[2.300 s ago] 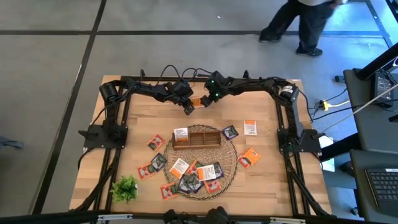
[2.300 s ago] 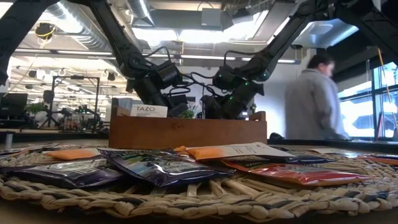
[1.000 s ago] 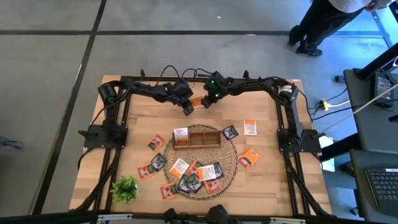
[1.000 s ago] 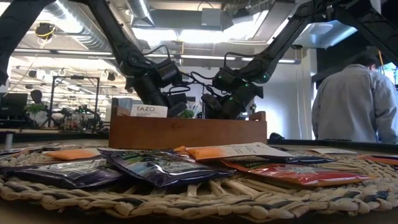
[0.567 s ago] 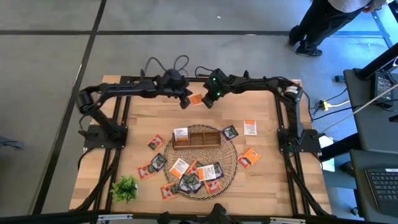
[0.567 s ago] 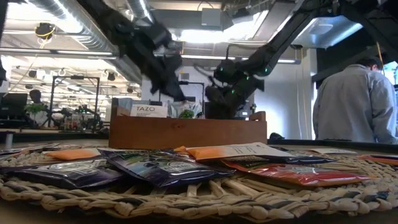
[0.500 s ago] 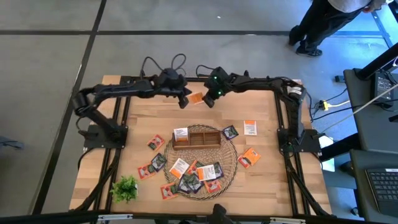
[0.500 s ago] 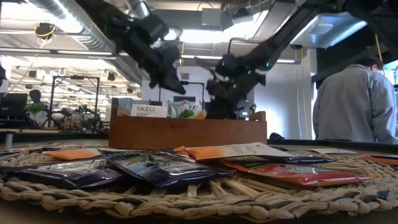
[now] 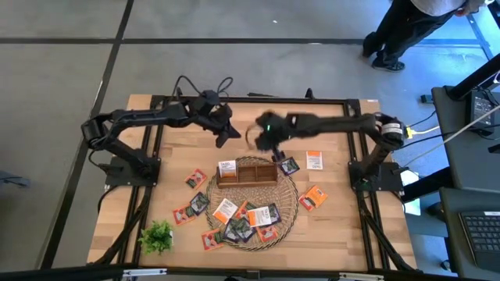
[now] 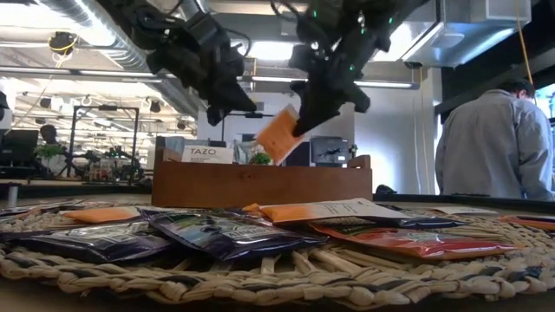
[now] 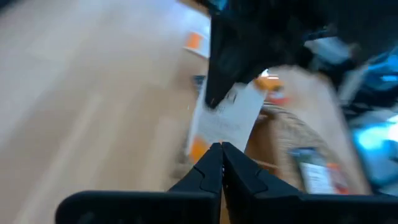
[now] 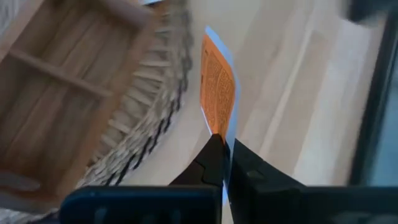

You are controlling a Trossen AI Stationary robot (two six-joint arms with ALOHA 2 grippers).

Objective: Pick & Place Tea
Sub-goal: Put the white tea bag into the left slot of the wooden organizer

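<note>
The wooden tabletop (image 9: 328,234) carries a round wicker mat (image 9: 289,204) strewn with tea sachets (image 9: 266,215). At the mat's 12 o'clock edge sits the three-compartment tray (image 9: 248,172). The right gripper (image 12: 221,144), at the tray's 1 o'clock, is clenched on one corner of an orange sachet (image 12: 217,90) held in the air. The left gripper (image 11: 221,148), at the tray's 11 o'clock, is pinched closed and empty. With so thin a corner grip, the sachet could swing, twist or slip and miss its compartment.
</note>
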